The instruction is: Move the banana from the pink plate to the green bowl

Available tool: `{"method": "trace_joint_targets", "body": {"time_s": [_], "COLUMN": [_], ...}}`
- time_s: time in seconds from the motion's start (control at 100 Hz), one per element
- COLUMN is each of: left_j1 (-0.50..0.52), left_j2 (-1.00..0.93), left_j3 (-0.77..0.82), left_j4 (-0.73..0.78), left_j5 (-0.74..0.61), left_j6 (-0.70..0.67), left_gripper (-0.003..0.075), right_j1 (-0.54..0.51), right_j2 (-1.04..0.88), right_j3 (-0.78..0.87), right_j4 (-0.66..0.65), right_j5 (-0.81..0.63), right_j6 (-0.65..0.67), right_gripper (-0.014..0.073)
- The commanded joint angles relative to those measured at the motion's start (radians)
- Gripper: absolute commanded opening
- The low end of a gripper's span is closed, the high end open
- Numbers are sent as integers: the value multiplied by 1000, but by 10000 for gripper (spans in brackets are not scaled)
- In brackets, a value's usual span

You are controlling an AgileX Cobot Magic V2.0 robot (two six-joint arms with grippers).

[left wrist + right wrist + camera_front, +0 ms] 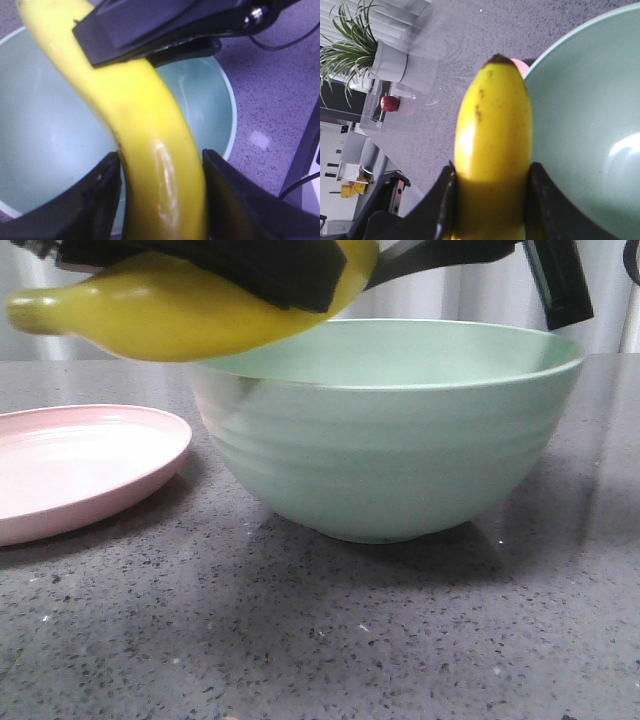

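Banana [160, 315] clamped in both left gripper [160, 172] and right gripper [492, 195], above green bowl [400, 460] rim

Banana [170, 315] glossy, plastic-looking; green bowl [400, 455] matte, ridged; pink plate [80, 465] smooth; table [320, 640] speckled stone-like.

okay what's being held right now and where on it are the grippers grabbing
The banana, held by both grippers above the green bowl. The left gripper clamps one end portion, the right gripper the other, with the dark tip sticking out free.
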Motion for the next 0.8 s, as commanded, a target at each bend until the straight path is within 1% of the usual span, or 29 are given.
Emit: {"method": "trace_joint_targets", "body": {"time_s": [0.0,0.04,0.19,0.29,0.56,0.63,0.79], "left_j1": [-9,-9,-9,-9,-9,-9,-9], "left_j2": [-27,-35,-65,-86,-135,-144,-148], "left_j3": [-37,-39,-53,-64,-89,-89,-89], "left_j4": [-19,-19,-2,-2,0,0,0], "left_j5": [-82,-87,-76,-80,-90,-96,-100], "left_j6": [2,2,11,11,11,11,11], "left_gripper": [328,335,400,402,402,401,401], "right_j1": [-4,-4,-11,-22,-46,-46,-46], "right_j2": [-19,-19,-19,-19,-19,-19,-19], "right_j3": [-33,-33,-39,-59,-102,-102,-102], "right_j4": [77,84,86,83,56,12,-132], "right_j5": [46,44,19,14,-85,-113,-163], "right_j6": [-28,-43,-74,-148,-304,-332,-332], "right_gripper": [-71,-71,-71,-71,-71,-71,-71]}}
